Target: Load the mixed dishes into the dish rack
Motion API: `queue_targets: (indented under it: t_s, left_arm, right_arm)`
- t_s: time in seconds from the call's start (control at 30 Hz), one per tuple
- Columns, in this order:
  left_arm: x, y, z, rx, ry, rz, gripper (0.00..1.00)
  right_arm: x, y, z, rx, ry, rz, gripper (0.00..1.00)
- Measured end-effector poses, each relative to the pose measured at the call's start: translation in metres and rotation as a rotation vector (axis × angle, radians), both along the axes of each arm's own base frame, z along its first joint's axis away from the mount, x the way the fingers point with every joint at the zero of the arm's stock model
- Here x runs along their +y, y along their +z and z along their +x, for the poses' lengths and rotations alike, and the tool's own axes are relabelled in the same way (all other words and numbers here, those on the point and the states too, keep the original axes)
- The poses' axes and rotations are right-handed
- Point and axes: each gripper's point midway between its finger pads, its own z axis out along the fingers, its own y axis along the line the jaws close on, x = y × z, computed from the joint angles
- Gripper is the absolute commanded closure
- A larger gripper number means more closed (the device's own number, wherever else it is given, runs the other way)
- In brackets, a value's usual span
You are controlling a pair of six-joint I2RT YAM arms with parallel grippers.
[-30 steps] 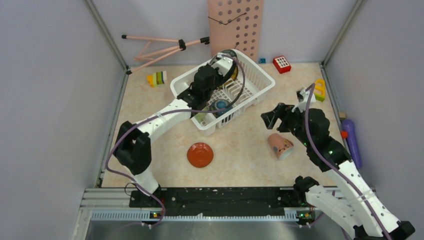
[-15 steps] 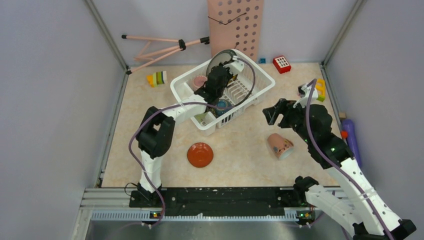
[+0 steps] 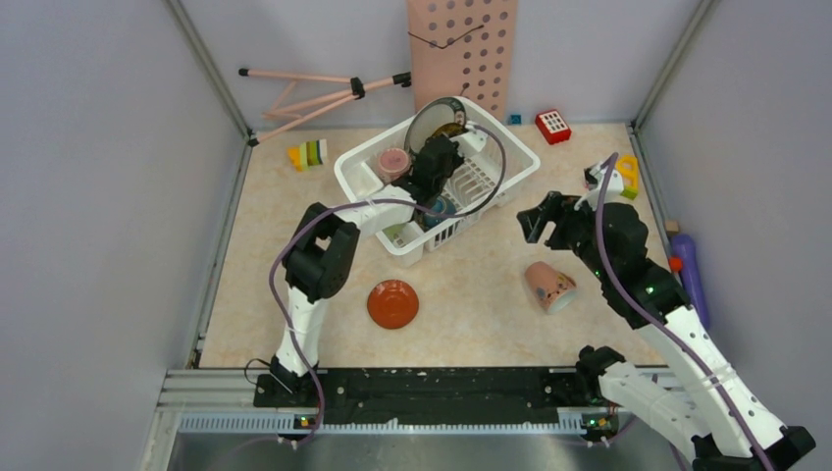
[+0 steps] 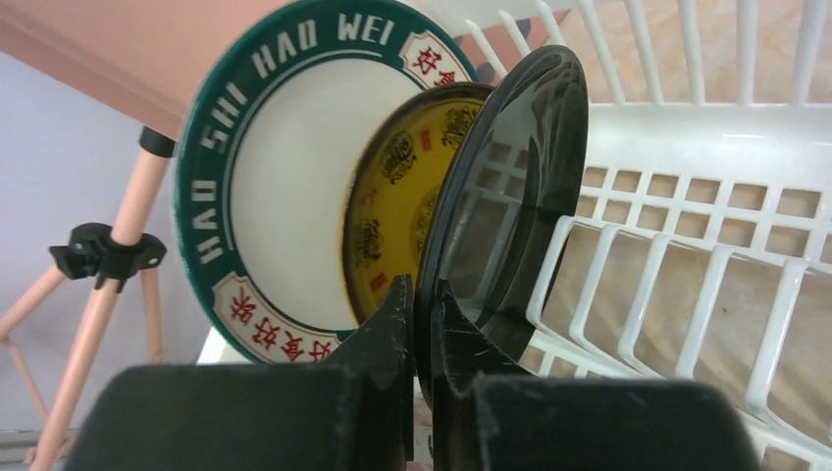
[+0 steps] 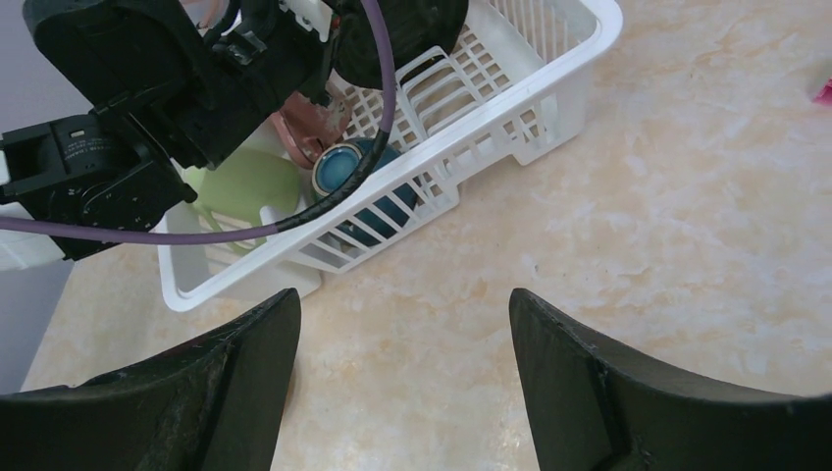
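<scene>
In the dish rack point(image 4: 687, 123), three upright plates point(image 4: 285, 186), black plate point(image 4: 510, 186) clamped by left end effector point(image 4: 420, 324); right end effector point(image 5: 402, 304) apart

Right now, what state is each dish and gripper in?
black plate, upright in the dish rack, rim pinched by left gripper
teal-rimmed plate, upright in rack
yellow dish, upright between those plates
red saucer, flat on table
pink cup on table, lying on its side
right gripper, open, empty

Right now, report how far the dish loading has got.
Done: teal-rimmed plate, yellow dish, blue bowl, green cup in the rack. In hand: left hand shut on the black plate, upright. Left: red saucer and pink cup on the table; right hand open, empty.
</scene>
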Motion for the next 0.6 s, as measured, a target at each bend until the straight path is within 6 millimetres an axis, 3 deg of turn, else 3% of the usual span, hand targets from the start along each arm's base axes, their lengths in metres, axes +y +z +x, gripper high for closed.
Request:
queue_targets:
  t_s: [0.2,0.3,0.37,0.43,0.6]
  left_arm:
    - [-0.005,-0.026,0.005,0.084,-0.003,-0.003,1.0]
    - [-0.005,-0.024,0.01,0.116,0.001,-0.024,0.97]
    - [-0.001,-0.022,0.016,0.136,0.015,-0.055,0.8]
    - [0.002,-0.019,0.022,0.157,0.025,-0.093,0.53]
    - [0.002,-0.018,0.029,0.191,0.032,-0.158,0.2]
  right_arm:
    - [0.0,-0.003,0.002,0.01,-0.006,-0.007,0.06]
    - [0.003,-0.019,0.007,0.062,-0.002,-0.037,0.01]
    - [0.003,-0.036,0.009,0.123,-0.001,-0.074,0.01]
    - [0.004,-0.065,0.01,0.225,0.001,-0.129,0.01]
    - [-0.003,-0.12,0.002,0.442,-0.018,-0.236,0.01]
